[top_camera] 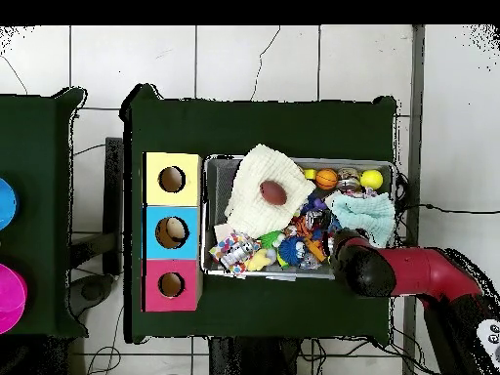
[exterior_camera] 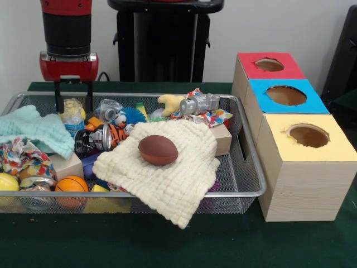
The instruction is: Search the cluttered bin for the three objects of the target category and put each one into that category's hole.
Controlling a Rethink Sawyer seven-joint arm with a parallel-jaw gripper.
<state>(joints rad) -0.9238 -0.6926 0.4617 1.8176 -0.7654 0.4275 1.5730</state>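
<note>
The bin (exterior_camera: pixel 245 192) of silver wire mesh is full of clutter; it also shows in the overhead view (top_camera: pixel 211 220). The hole (exterior_camera: pixel 269 65) is in the red top of the farthest box, seen from above in the overhead view (top_camera: pixel 171 284). My gripper (exterior_camera: pixel 73 103) hangs over the bin's far left corner, open and empty, its two fingers (exterior_camera: pixel 58 99) straddling a clear plastic bottle (exterior_camera: pixel 72 118). From above, the arm's head (top_camera: pixel 356 264) hides the fingers. A brown football (exterior_camera: pixel 158 149) lies on a cream knit cloth (exterior_camera: pixel 167 178).
A blue-topped box (exterior_camera: pixel 285 95) and a yellow-topped box (exterior_camera: pixel 308 135) stand beside the red one. In the bin are a teal cloth (exterior_camera: pixel 33 131), an orange ball (exterior_camera: pixel 72 184), a yellow ball (exterior_camera: pixel 6 181), a black can, a tiger-striped toy (exterior_camera: pixel 103 137), a silver toy camera (exterior_camera: pixel 199 104) and wooden blocks (exterior_camera: pixel 223 138).
</note>
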